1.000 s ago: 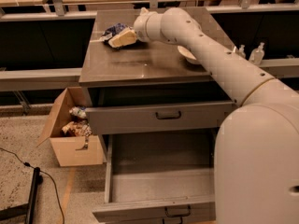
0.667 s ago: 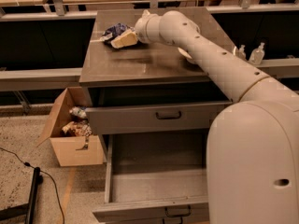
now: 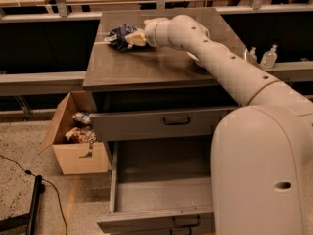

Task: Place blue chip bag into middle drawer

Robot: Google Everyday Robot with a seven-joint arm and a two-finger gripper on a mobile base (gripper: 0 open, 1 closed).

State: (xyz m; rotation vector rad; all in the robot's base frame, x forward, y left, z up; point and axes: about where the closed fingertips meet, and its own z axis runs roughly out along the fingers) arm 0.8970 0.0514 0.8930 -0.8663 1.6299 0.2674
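Barely shifted since a second ago, the cream gripper (image 3: 136,37) touches the crumpled dark-blue foil chip bag (image 3: 119,35), which lies between it and the brown surface's (image 3: 146,67) far-left corner. Whether the gripper holds the bag cannot be told.

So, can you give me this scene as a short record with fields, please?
blue chip bag: lying on the cabinet top, back left part
hand: at the bag's right side, low over the cabinet top
middle drawer: pulled open
cardboard box: on the floor left of the cabinet, packets inside
task state: bag not yet in drawer
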